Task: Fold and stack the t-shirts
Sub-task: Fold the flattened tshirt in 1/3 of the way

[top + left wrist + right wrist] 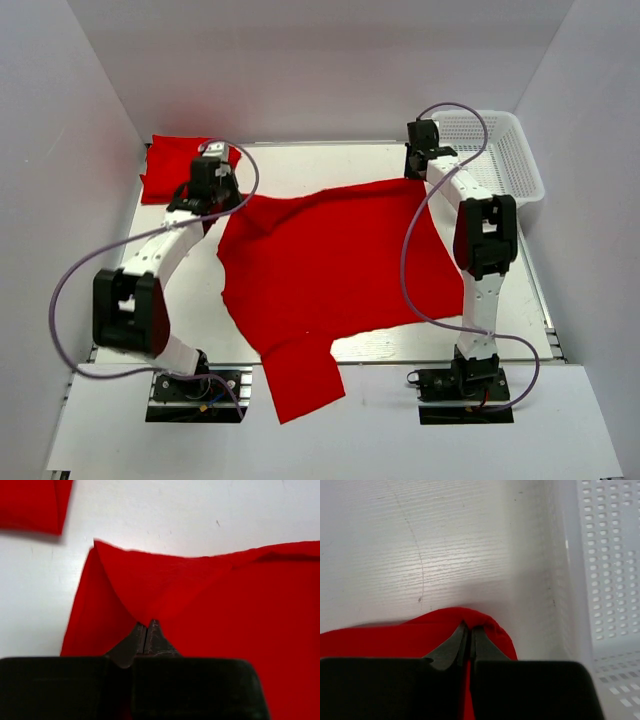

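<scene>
A red t-shirt lies spread over the middle of the table, one sleeve hanging past the near edge. My left gripper is shut on the shirt's far left corner; in the left wrist view its jaws pinch a raised fold of the red cloth. My right gripper is shut on the shirt's far right corner, where its tips clamp a bunched hem. A folded red t-shirt rests at the far left corner, also seen in the left wrist view.
A white mesh basket stands at the far right, close beside the right gripper; its wall fills the right of the right wrist view. White walls enclose the table on three sides.
</scene>
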